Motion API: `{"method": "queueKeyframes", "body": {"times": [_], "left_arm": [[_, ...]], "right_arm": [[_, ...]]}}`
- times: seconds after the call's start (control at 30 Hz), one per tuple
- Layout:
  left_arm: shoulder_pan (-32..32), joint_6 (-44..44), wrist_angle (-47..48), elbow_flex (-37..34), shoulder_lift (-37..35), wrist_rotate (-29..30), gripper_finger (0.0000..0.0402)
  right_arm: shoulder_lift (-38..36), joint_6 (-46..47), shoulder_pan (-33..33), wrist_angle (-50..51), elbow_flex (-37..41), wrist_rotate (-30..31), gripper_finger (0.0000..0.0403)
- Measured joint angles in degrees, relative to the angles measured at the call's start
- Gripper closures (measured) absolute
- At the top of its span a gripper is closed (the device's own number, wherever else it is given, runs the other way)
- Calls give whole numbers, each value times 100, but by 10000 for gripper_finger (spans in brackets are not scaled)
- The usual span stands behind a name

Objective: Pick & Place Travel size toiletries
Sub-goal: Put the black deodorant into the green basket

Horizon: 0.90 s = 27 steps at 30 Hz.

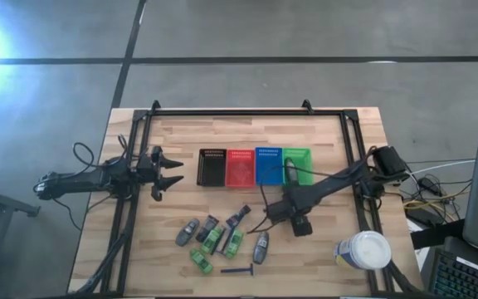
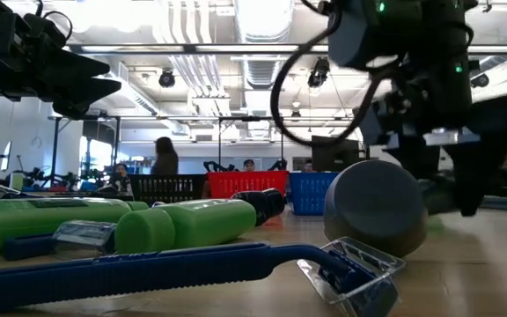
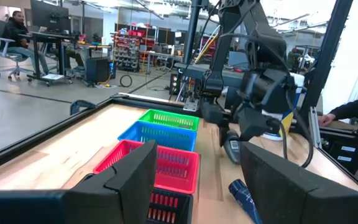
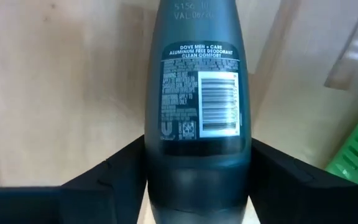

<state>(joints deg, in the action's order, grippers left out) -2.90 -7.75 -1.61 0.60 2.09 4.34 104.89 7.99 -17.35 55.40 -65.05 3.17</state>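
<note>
The toiletries lie in a loose cluster on the near half of the table: grey tubes, green bottles, dark pieces and a thin blue-handled razor. My right gripper hovers just right of the cluster, open around a grey deodorant stick with a printed label. My left gripper waits open on the left, beside the black basket. The low view shows the razor and a grey tube's round end close up. My right gripper has the deodorant stick between its two fingers near one end, one finger on each narrow side. The stick reaches forward past the fingertips, label toward the wrist camera. In the left wrist view it shows tilted below the gripper.
Four mesh baskets stand in a row at mid-table: black, red, blue, green. A big white tub stands at the near right corner. A black frame rail runs around the table. People sit in the room beyond.
</note>
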Motion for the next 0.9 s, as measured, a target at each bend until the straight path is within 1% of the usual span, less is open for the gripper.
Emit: {"method": "queueKeyframes", "body": {"times": [0.1,0.27,0.33,0.37,0.43,0.57,0.63,0.77,0.8,0.83,0.9], "left_arm": [[-1,1,0,0,0,-1,167],[0,2,0,0,0,-4,167],[-2,0,-2,0,0,-4,167],[-2,0,0,0,0,-4,167],[-1,0,0,0,0,-4,167],[-2,0,0,0,0,-4,167],[-1,0,-1,0,0,-4,167],[-2,0,0,0,0,0,167],[-2,1,0,0,0,-2,167],[-2,0,0,0,0,3,167],[-1,1,0,0,0,3,167]], "right_arm": [[-78,9,-55,88,-97,-7,148],[-116,-655,-313,170,-235,7,101],[-117,-535,-411,387,-350,129,85],[-117,-233,-443,560,-425,258,79],[-128,631,-456,928,-593,365,69],[-223,3043,-433,1472,-979,346,59],[-306,4559,-383,1488,-1130,84,59],[-392,8307,-205,1256,-1231,-629,68],[-403,8974,-164,1122,-1240,-708,70],[-411,9454,-142,1021,-1240,-703,72],[-423,10219,-130,909,-1229,-586,76]]}}
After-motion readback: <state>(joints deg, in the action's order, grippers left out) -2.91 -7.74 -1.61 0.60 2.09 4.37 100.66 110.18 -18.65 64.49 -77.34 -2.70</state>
